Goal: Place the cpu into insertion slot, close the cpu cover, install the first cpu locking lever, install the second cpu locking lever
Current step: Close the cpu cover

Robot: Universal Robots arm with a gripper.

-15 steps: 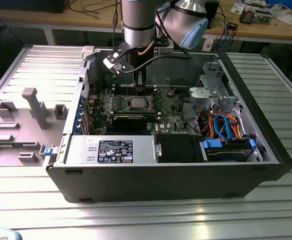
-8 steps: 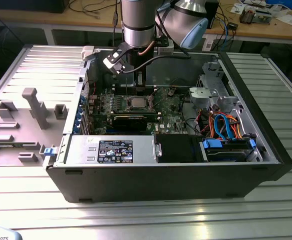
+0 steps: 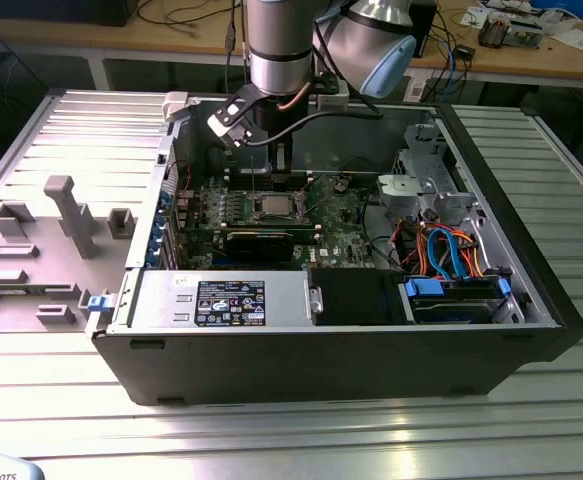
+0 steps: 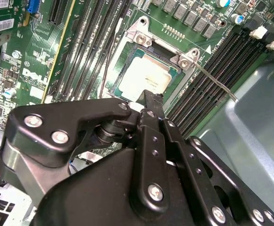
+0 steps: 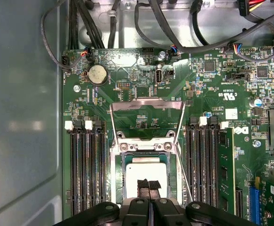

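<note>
The cpu (image 5: 145, 169) lies flat in the insertion slot (image 5: 119, 181), its silver-grey top facing up; in the second wrist view the cpu (image 4: 144, 75) also sits inside the silvery rim. At the slot's far side the cpu cover (image 5: 147, 100) stands raised, with green board showing through its window. A thin wire locking lever (image 5: 185, 160) stands free beside the slot, and another lever (image 4: 215, 84) sticks out over the memory slots. My gripper (image 5: 149, 186) is shut with nothing between its fingers, its tips just over the cpu's near edge. In the exterior view the gripper (image 3: 282, 168) hangs over the slot (image 3: 271, 205).
Black memory slots (image 5: 86, 169) flank the socket on both sides. Cables (image 5: 141, 28) hang along the case wall beyond the board, near a coin battery (image 5: 97, 74). The open case holds a power supply (image 3: 226, 300) and a drive cage (image 3: 456, 290). Grey fixtures (image 3: 66, 215) stand outside it.
</note>
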